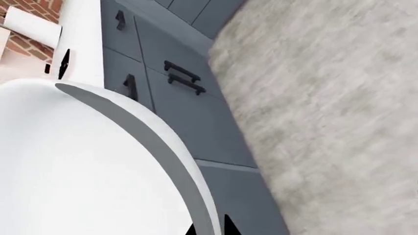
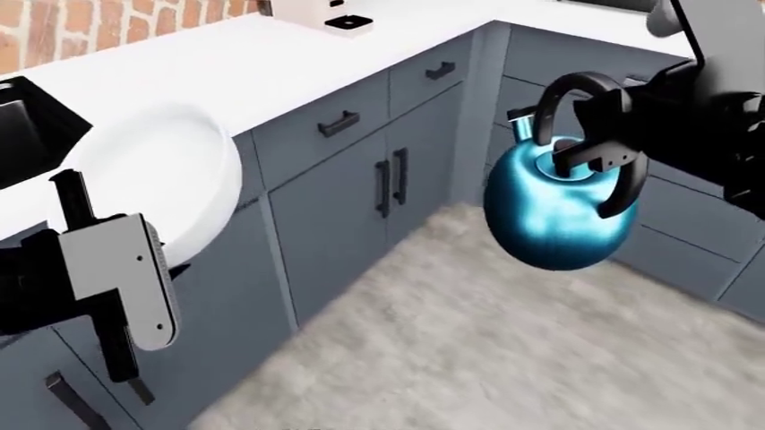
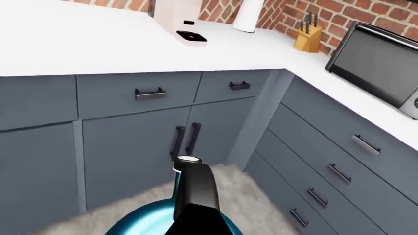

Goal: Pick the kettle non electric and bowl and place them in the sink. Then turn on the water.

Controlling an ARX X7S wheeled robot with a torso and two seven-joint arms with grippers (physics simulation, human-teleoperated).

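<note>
**Kettle held aloft, bowl gripped at the tabletop edge**

The kettle point(image 2: 557, 210) is seen as a glossy teal-blue globe with a black arched handle, hung in mid-air over the pale speckled floor point(image 2: 478, 358). Its handle is clamped by the right pincer point(image 2: 597, 154). The smooth white bowl point(image 2: 161, 179) is tilted beside the white tabletop point(image 2: 299, 54), held by its rim in the left pincer point(image 2: 90, 210).

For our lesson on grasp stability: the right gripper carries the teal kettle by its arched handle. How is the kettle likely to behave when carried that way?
The kettle hangs tilted below the right gripper, over the floor, so it probably swings about its handle. Its round, glossy body looks slippery and would likely roll if set down on its side. It appears rigid, probably not light.
</note>
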